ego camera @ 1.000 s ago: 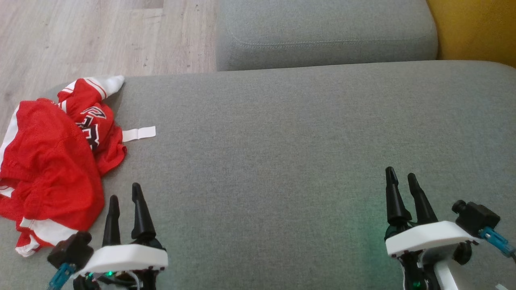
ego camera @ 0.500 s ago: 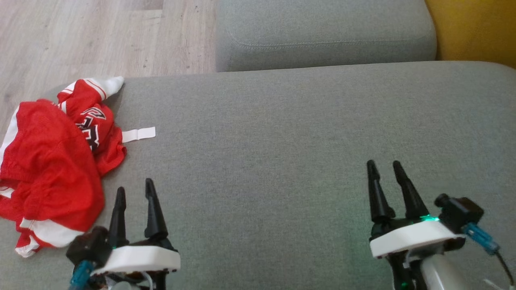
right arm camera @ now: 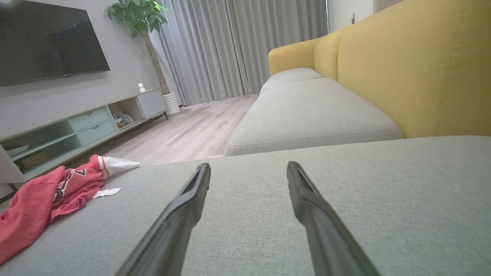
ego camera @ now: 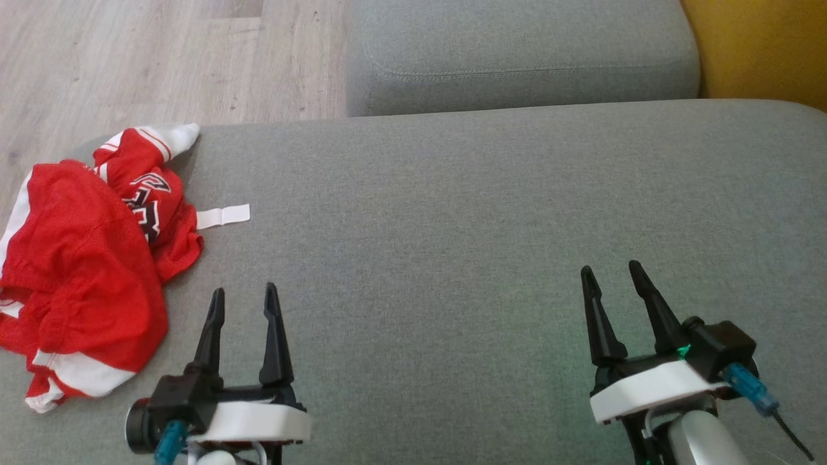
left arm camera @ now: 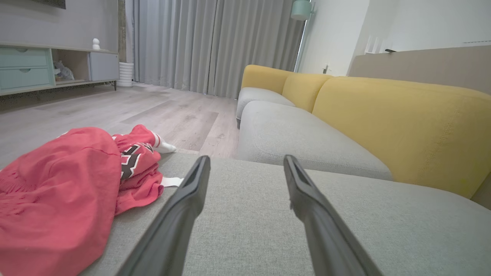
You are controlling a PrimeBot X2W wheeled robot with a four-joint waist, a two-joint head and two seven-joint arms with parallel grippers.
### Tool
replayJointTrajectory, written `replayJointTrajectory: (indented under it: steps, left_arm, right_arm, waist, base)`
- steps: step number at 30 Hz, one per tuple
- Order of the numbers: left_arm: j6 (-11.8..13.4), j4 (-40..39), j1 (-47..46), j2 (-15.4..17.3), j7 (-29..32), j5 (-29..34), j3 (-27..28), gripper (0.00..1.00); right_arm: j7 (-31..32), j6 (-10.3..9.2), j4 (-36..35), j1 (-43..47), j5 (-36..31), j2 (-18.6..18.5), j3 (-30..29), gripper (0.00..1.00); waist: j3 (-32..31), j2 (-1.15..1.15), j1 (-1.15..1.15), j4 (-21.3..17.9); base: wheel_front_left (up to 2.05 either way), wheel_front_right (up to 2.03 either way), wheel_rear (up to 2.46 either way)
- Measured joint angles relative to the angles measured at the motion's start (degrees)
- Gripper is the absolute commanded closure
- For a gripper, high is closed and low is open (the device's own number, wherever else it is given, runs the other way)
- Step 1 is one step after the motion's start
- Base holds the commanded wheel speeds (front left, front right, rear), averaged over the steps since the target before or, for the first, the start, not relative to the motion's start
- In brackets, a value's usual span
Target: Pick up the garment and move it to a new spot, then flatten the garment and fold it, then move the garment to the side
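A crumpled red garment (ego camera: 84, 258) with white trim and a black logo lies at the left edge of the grey sofa cushion (ego camera: 452, 213); it also appears in the left wrist view (left arm camera: 65, 191) and the right wrist view (right arm camera: 46, 195). My left gripper (ego camera: 244, 296) hovers open just right of the garment, apart from it, nothing between its fingers. My right gripper (ego camera: 612, 271) stands open over bare cushion at the lower right, far from the garment.
A white strip (ego camera: 223, 214) lies on the cushion beside the garment. A second grey seat cushion (ego camera: 517, 58) sits beyond, with the yellow sofa back (ego camera: 762, 45) to the right. Wooden floor (ego camera: 129, 58) drops off past the cushion's left and far-left edges.
My left gripper has shifted right. My right gripper has moved left. The garment lies unchanged.
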Motion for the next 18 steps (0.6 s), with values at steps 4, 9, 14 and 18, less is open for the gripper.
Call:
replayJointTrajectory:
  steps: [4, 9, 14, 18]
  left_arm:
    - [0.18, 0.20, 0.00, 0.03, -0.71, 3.19, -0.31, 0.00]
    - [1.35, 0.80, -0.01, 0.05, -1.32, 6.88, -0.93, 0.00]
    - [1.34, 1.13, -0.01, 0.08, -1.93, 8.46, -1.56, 0.00]
    - [1.20, 1.54, -0.01, 0.10, -1.93, 8.46, -1.55, 0.00]
  right_arm:
    - [-0.93, 0.00, 0.92, -0.01, -3.31, -0.01, -0.51, 0.00]
    - [-1.63, 0.00, 1.13, -0.05, -7.16, -0.01, -0.60, 0.00]
    - [-2.07, 0.00, 2.41, -0.17, -9.24, -0.02, -0.66, 0.00]
    - [-2.08, 0.00, 3.02, -0.19, -9.03, -0.02, -0.67, 0.00]
  waist:
    - [-0.05, 0.00, 0.00, -0.04]
    - [-0.04, 0.00, -0.01, -0.13]
    - [-0.05, 0.00, -0.01, -0.18]
    - [0.05, 0.00, -0.01, -0.35]
  base:
    - [0.00, 0.00, 0.00]
    - [0.00, 0.00, 0.00]
    - [0.00, 0.00, 0.00]
    - [0.00, 0.00, 0.00]
